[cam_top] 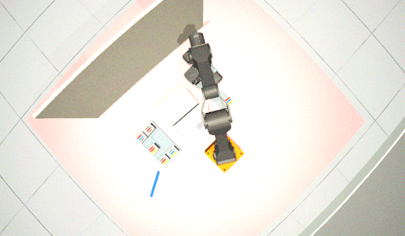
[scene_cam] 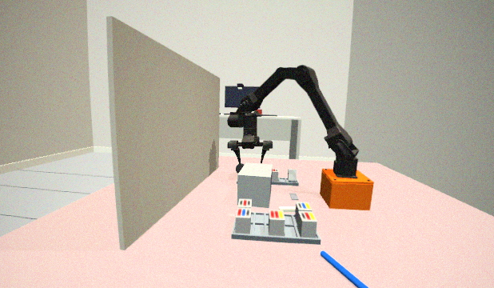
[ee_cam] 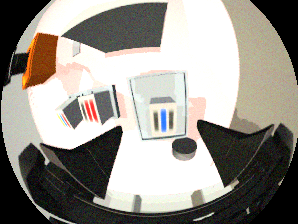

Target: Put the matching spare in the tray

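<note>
A block with a dark, a blue and a dark stripe on its white face stands inside the pale grey tray, near one edge, in the wrist view. My gripper is open and empty above it, with its fingers spread to either side, clear of the block. A large grey box hides the tray in the exterior view. The arm covers most of the tray area in the top view. I cannot tell which piece is the mounted unit, and no code on a back is readable.
A rack holds several striped blocks. Another rack with striped blocks stands beside the tray. A black disc lies by the tray. A tall panel and blue rod are also present.
</note>
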### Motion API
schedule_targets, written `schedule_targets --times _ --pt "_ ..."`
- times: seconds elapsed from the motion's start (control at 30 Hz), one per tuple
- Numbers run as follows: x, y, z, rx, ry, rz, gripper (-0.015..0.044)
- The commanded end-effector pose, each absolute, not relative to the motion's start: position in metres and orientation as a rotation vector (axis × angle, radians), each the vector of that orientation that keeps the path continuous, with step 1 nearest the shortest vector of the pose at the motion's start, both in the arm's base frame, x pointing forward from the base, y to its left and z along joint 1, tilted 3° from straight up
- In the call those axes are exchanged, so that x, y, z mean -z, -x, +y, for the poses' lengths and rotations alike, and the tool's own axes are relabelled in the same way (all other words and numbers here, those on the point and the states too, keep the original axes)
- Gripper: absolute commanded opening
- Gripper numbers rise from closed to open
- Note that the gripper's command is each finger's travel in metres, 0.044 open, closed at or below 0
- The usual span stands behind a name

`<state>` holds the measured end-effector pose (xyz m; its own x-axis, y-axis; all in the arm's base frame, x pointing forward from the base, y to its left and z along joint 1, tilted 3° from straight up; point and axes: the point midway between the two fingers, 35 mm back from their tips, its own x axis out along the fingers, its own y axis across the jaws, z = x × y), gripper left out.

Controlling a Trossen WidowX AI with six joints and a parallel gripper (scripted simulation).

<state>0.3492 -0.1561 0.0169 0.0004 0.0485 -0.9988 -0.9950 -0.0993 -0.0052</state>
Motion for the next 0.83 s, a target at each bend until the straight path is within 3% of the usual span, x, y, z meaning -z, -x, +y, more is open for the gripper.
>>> schedule_targets --times 0.0,0.8 --pt "-0.0794 -0.3499 -0.1589 -1.266 1.279 1.105 0.044" --pt "-0.0747 -0.3507 -0.1596 -1.26 1.278 1.111 0.044"
